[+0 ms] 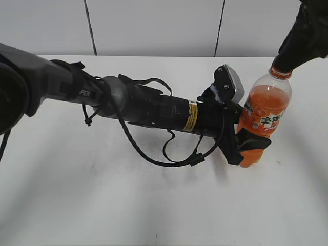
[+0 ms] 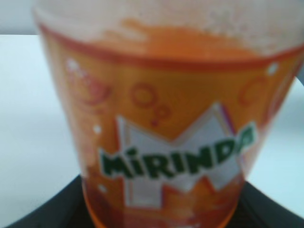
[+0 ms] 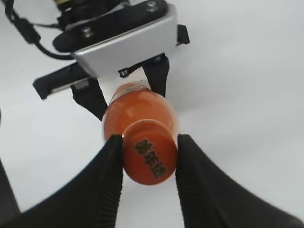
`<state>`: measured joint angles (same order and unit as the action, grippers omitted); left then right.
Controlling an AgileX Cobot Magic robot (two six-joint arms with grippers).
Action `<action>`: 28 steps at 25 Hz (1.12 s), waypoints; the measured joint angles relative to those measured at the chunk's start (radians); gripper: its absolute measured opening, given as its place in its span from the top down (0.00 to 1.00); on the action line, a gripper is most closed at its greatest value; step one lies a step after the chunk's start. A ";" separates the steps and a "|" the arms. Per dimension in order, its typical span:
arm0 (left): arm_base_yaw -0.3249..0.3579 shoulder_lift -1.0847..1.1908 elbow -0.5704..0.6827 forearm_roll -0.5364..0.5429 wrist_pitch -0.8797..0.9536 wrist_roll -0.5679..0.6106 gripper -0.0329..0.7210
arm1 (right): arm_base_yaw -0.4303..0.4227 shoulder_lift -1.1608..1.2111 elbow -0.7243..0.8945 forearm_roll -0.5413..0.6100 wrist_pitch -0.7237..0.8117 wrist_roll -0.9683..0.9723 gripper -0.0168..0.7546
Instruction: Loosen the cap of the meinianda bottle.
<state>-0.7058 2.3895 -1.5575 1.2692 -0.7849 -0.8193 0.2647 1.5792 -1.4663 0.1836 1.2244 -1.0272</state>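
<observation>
The left claw [image 1: 249, 145] clamps the bottle [image 1: 262, 115] low on the white bench [image 1: 102, 205]; the right claw [image 3: 149, 159] pinches its cap [image 3: 149, 159].

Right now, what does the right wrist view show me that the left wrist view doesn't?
Only the right wrist view shows the small round orange plastic cap from above, with the right pincer closed on its two sides, and the left pincer around the body lower down. Only the left wrist view shows the orange label's green MIRINDA lettering up close, slightly blurred, with foam above the drink. Both show the tall clear plastic bottle of orange drink on the white table.
</observation>
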 joint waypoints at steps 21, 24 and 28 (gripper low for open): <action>0.000 0.000 0.000 0.001 0.001 0.000 0.42 | 0.000 -0.005 -0.002 0.018 -0.004 -0.274 0.32; 0.000 0.000 0.000 0.002 0.000 0.000 0.42 | 0.000 -0.010 -0.002 0.027 -0.004 -0.246 0.25; 0.000 0.000 0.000 0.002 -0.001 0.000 0.42 | 0.000 -0.060 0.000 0.041 -0.004 -0.085 0.23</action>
<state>-0.7058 2.3895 -1.5575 1.2710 -0.7860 -0.8196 0.2647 1.5188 -1.4667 0.2248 1.2209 -1.1125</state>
